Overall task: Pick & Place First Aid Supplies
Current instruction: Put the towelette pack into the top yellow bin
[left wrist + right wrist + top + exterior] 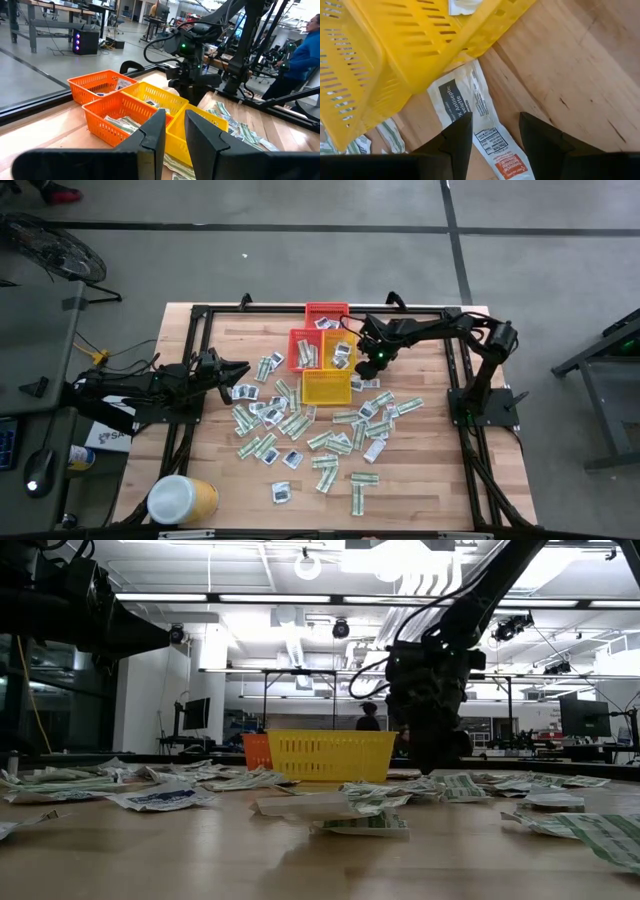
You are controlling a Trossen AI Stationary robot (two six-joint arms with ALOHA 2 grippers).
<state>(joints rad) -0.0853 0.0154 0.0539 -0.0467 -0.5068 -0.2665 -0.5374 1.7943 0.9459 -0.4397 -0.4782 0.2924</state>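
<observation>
Right now the right pincer (495, 132), spread, hangs over a packet (470, 117) just beside the yellow basket (410, 45); descending, it might clip that basket's wall.

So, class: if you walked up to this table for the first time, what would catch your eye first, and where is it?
First, the litter of first aid packets strewn across the middle of the wooden table. Next, the bright cluster of red, orange and yellow baskets at the table's far edge, with the right pincer poised open beside them over a white packet. Last, the big yellow tub lying at the near left corner.
</observation>
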